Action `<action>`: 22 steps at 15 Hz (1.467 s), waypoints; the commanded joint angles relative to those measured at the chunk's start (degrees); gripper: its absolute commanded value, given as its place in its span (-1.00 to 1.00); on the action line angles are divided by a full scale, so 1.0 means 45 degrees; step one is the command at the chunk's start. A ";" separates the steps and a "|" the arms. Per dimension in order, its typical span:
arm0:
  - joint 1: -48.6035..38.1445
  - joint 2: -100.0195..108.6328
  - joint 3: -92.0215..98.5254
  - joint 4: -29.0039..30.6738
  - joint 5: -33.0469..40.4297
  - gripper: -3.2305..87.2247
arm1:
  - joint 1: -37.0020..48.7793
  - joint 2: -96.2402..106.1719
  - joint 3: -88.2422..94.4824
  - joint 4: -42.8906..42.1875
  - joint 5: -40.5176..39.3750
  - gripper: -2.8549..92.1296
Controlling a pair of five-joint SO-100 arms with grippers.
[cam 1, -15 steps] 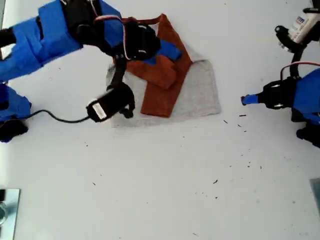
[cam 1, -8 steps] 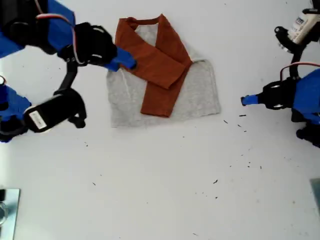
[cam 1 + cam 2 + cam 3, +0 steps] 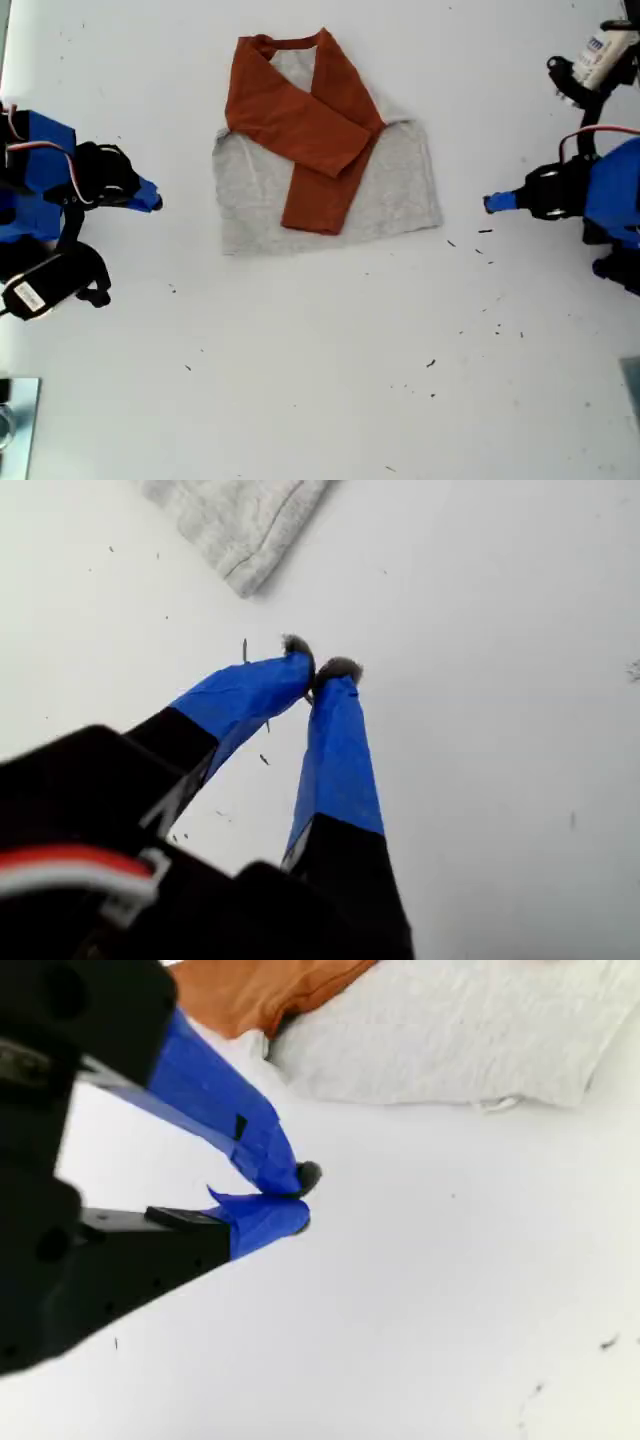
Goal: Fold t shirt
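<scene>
- The fingers of my first gripper (image 3: 318, 668) are pressed tip to tip with nothing between them, and their dark tips hover over bare white table (image 3: 520, 630).
- The fingers of my second gripper (image 3: 300, 1198) are also together at the tips and empty, above the same white surface.
- Nothing lies between either gripper and the t shirt (image 3: 400, 180). Both stand apart from it, with clear table in the gap.
- In the exterior view my first gripper (image 3: 490, 202) is at that view's right, pointing at the shirt's lower hem corner (image 3: 245, 570).
- My second gripper (image 3: 152, 200) is at the exterior view's left, facing the shirt's other side edge.
- The t shirt lies flat in the upper middle of the exterior view. Its grey body is spread out and the two rust-orange sleeves (image 3: 320, 135) are folded in and crossed over the chest.
- Small black specks (image 3: 485, 232) are scattered on the table near my first gripper and further down the exterior view.
- A black camera module with a white label (image 3: 45, 290) hangs from my second arm.
- A metal object (image 3: 15, 410) shows in the exterior view's lower left corner.
</scene>
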 commanded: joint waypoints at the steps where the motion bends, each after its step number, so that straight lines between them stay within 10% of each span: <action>1: 0.0664 -0.3789 -0.6445 0.2070 -0.0078 -0.34 | 0.0312 -0.6172 -0.5332 -0.0098 -0.0918 -0.37; 3: 0.1016 -0.7070 -0.9961 0.2676 0.0527 -0.22 | 0.0371 -1.0781 -0.9297 0.0156 -0.1914 -0.30; 13: 0.1270 -1.1465 -0.5508 -0.3477 0.0723 -0.42 | 0.1016 -1.8613 -0.9141 -0.5098 -0.2754 -0.41; 16: 0.1562 -1.4316 -0.8203 -0.3242 0.0801 -0.93 | 0.0918 -2.0254 -0.9570 -0.5254 -0.2187 -0.87; 22: 0.2715 -1.4180 -1.1855 -0.1348 0.1641 -0.94 | -0.0410 -1.5547 -0.9297 -0.3613 -0.1777 -0.87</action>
